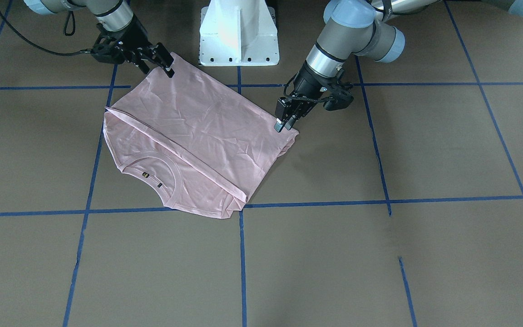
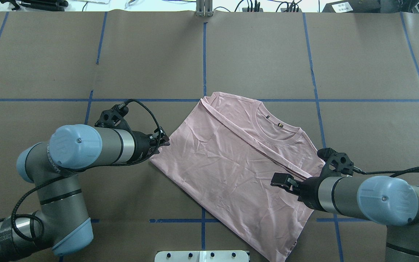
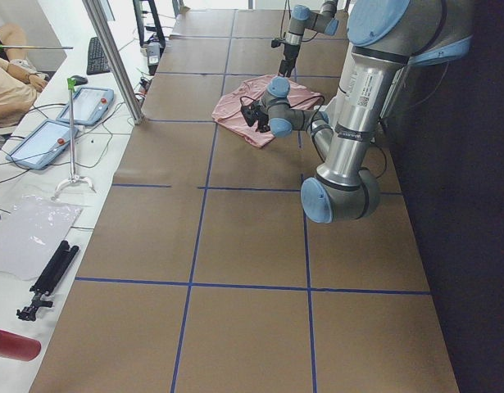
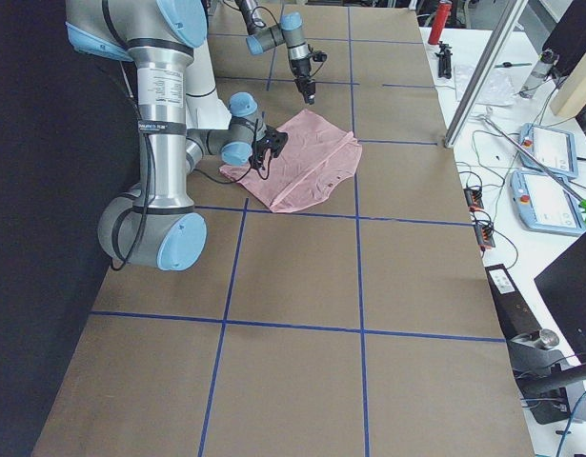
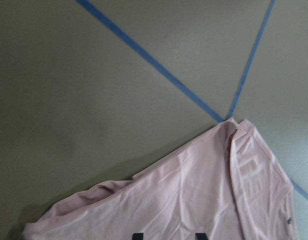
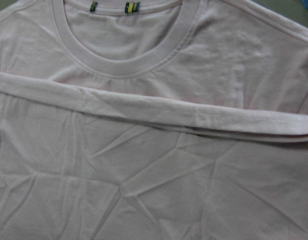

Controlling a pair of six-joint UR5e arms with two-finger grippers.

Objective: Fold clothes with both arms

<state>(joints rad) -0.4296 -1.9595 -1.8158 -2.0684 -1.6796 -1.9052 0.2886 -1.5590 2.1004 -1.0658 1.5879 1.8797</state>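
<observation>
Nothing legible anywhere in this moment.
Two tiny dark-and-yellow tags [image 6: 131, 7] inside the T-shirt [image 6: 154, 165] collar [image 6: 128, 65] and the lettering [image 3: 364, 88] on the left arm [image 3: 354, 123] are too small to read.

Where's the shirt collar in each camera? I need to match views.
Front-facing: collar lower left of centre.
Overhead: collar right of centre.
Exterior left: too small to tell; T-shirt top centre.
Exterior right: too small to tell; T-shirt upper centre.
Left wrist: not clearly shown.
Right wrist: collar top centre.
Landmark: neck labels inside it.
</observation>
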